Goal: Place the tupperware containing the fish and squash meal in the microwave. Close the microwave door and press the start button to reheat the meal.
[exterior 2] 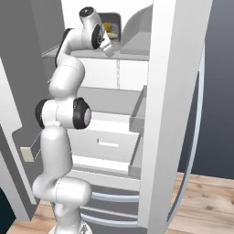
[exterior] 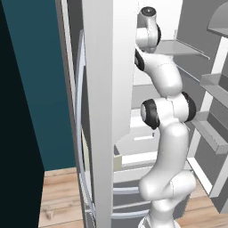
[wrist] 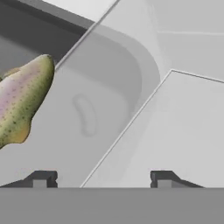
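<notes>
Shallow rectangular clear-grey plastic tupperware (exterior 2: pixel 111 25) with rounded corners, standing on the upper white shelf (exterior 2: pixel 132 54) of an open white refrigerator, directly ahead of the two-finger gripper (wrist: pixel 103 178) of the white robot arm (exterior 2: pixel 64 132). Contents: the fish and squash meal, seen in the right base view as small yellow-orange lumps (exterior 2: pixel 109 28) in the container; in the hand view a speckled olive-and-pink fish piece (wrist: pixel 22 98) lies to the gripper's upper left, clear of the container's curved pale-grey inner wall (wrist: pixel 127 65). Gripper: two small dark finger tips (wrist: pixel 41 178) spread wide apart, one over the container's floor, the other over the flat white surface beside its rim; nothing is pinched between them. Below the arm: pale grey pull-out drawer (exterior 2: pixel 109 144). To the gripper's right: tall white refrigerator door (exterior 2: pixel 171 114), swung open. Underfoot: light wood plank floor (exterior 2: pixel 205 205).
</notes>
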